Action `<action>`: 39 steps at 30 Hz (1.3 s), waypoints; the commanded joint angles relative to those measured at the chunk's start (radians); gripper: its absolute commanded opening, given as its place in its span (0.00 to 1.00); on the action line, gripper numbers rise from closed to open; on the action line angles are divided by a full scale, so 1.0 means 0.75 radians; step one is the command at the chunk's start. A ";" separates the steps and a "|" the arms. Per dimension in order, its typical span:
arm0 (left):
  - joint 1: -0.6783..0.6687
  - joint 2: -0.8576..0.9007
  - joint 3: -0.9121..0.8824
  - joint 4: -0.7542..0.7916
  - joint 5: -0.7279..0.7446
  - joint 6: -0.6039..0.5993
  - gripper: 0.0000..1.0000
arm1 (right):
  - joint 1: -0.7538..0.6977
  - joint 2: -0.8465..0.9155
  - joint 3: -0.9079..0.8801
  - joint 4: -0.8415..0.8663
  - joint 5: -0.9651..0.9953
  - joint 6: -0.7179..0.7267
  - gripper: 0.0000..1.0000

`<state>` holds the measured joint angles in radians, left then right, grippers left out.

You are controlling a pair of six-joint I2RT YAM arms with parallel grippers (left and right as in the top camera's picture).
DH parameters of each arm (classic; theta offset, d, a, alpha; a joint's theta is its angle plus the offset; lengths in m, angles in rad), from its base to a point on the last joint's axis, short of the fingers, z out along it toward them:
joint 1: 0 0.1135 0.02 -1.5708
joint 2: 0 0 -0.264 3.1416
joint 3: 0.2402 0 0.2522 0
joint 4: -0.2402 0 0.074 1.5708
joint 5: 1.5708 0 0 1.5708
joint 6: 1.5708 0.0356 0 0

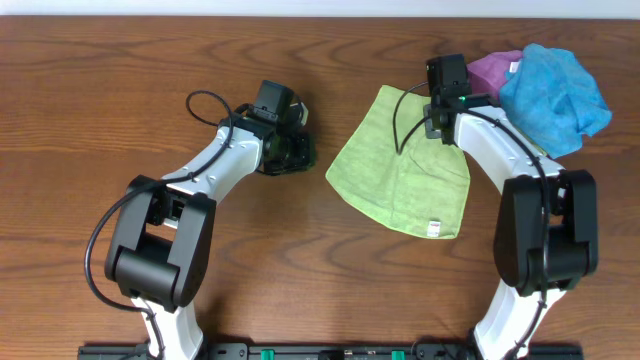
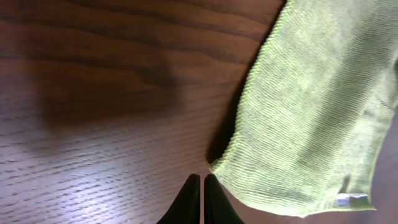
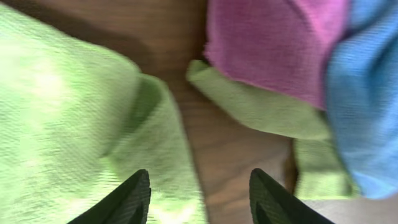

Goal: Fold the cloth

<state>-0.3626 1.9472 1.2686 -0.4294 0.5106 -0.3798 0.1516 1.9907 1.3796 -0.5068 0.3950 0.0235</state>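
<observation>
The cloth [image 1: 400, 170] lies spread on the table [image 1: 150, 60], right of centre, with its tag [image 1: 434, 228] at the near corner. The right gripper [image 3: 199, 202] hovers over the far right edge, jaws spread and holding nothing. The left gripper [image 2: 202, 199] sits just beside the left corner, jaws pressed together and empty.

The main hazard is on the right. A yellow-green strip [image 3: 255, 109] of much the same colour lies near those jaws, under the purple cloth [image 3: 273, 43] and the blue cloth [image 3: 367, 87]. A descent slightly off could pinch the strip or drag the pile. The cloth looks rumpled near that edge, so a pinch may catch two layers.

On the left, closed jaws pushed forward would only bunch the corner, so they need to open first. If just one side lifts, the cloth would likely slide and fold askew.
</observation>
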 commanded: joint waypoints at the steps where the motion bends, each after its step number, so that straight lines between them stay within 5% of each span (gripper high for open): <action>1: 0.006 -0.026 0.025 0.000 0.064 -0.015 0.06 | -0.028 -0.022 0.019 0.009 -0.195 0.040 0.52; 21: 0.006 -0.026 0.025 -0.001 0.085 -0.014 0.06 | -0.109 0.077 0.019 0.055 -0.373 0.139 0.47; 27: 0.006 -0.026 0.025 -0.001 0.085 -0.014 0.06 | -0.110 0.090 0.019 0.073 -0.372 0.147 0.28; 32: 0.006 -0.026 0.025 -0.001 0.086 -0.014 0.06 | -0.120 0.090 0.019 0.081 -0.312 0.148 0.01; 39: 0.002 -0.026 0.025 0.030 0.166 -0.014 0.06 | -0.138 0.090 0.019 0.055 -0.277 0.147 0.01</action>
<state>-0.3626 1.9472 1.2686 -0.4168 0.5850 -0.3893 0.0608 2.0453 1.3792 -0.4599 0.1627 0.1291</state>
